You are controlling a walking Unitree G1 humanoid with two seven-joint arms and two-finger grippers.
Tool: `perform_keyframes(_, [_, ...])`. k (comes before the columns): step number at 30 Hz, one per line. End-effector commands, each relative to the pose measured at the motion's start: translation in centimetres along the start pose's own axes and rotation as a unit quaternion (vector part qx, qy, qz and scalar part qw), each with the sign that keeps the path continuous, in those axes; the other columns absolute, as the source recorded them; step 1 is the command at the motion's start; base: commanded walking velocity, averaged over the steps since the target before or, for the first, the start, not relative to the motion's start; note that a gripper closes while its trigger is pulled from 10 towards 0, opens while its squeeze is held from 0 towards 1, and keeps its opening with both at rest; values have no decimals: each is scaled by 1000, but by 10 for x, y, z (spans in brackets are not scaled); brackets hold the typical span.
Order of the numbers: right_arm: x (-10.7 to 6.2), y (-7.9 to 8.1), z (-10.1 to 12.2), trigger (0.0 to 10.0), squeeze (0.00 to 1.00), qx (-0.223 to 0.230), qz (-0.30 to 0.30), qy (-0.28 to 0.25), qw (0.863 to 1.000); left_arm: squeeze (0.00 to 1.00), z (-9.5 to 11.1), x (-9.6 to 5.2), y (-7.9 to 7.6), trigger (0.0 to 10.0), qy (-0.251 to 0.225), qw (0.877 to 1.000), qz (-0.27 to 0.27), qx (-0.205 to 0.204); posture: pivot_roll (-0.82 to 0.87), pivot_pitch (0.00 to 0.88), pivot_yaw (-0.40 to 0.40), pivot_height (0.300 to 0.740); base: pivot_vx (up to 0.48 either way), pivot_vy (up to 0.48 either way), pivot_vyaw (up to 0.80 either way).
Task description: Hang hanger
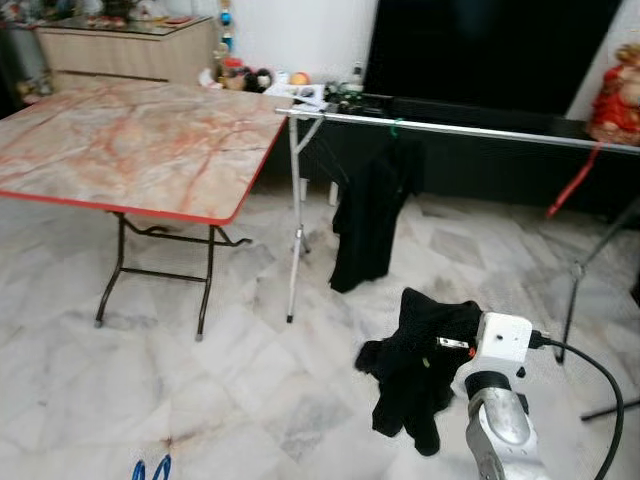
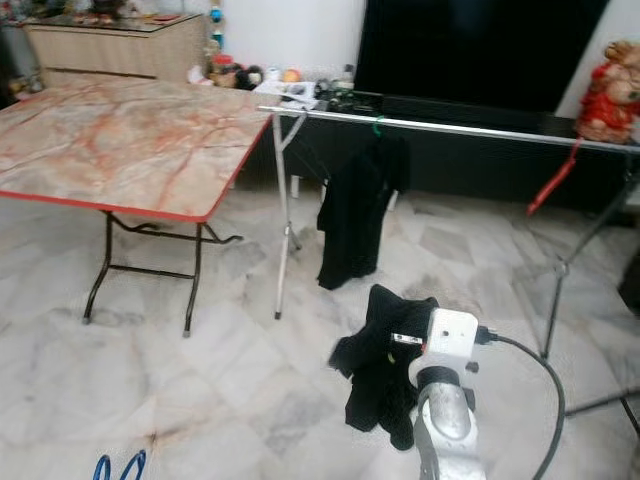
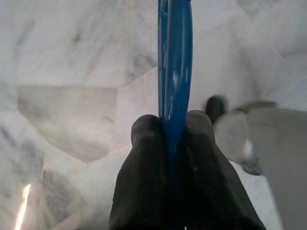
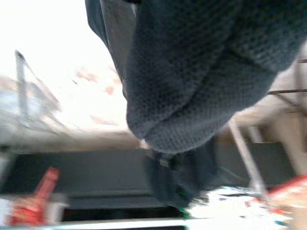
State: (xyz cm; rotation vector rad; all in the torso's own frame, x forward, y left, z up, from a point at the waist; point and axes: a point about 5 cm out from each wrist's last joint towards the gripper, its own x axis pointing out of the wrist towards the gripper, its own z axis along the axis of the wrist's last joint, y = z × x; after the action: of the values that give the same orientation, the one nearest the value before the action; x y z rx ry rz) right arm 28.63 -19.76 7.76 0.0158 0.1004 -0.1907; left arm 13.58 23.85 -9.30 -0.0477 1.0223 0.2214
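Now our left gripper (image 3: 175,132) is clamped on a blue hanger (image 3: 175,62). Our right gripper (image 1: 440,345) carries a black garment (image 1: 420,370); we cannot tell its fingers' state.

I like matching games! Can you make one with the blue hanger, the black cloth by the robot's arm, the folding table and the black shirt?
Things:
1. blue hanger
2. black cloth
3. folding table
4. black shirt

Places:
A. hanging on the metal rail
B. pinched between the left fingers
C. draped at the right arm
D. standing on the marble floor

Pairs: 1-B, 2-C, 3-D, 4-A
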Motion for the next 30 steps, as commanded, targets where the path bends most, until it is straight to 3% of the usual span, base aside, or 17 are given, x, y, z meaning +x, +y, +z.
perform_keyframes(1, [3, 4, 9, 10000, 0, 2, 4, -21, 1000, 0, -1, -1, 6, 10000, 4, 1000, 6, 12, 101, 0, -57, 740, 0, 480, 0])
perform_keyframes(18, [3, 4, 9, 10000, 0, 2, 4, -21, 1000, 0, -1, -1, 6, 10000, 4, 1000, 6, 12, 101, 0, -57, 740, 0, 480, 0])
perform_keyframes(20, [9, 4, 9, 10000, 0, -1, -10, -25, 1000, 0, -6, -1, 6, 10000, 24, 999, -11, 38, 102, 0, -51, 740, 0, 480, 0])
perform_keyframes(30, [13, 6, 11, 10000, 0, -5, -12, -28, 1000, 0, -8, -2, 5, 10000, 27, 999, -13, 34, 102, 0, -57, 740, 0, 480, 0])
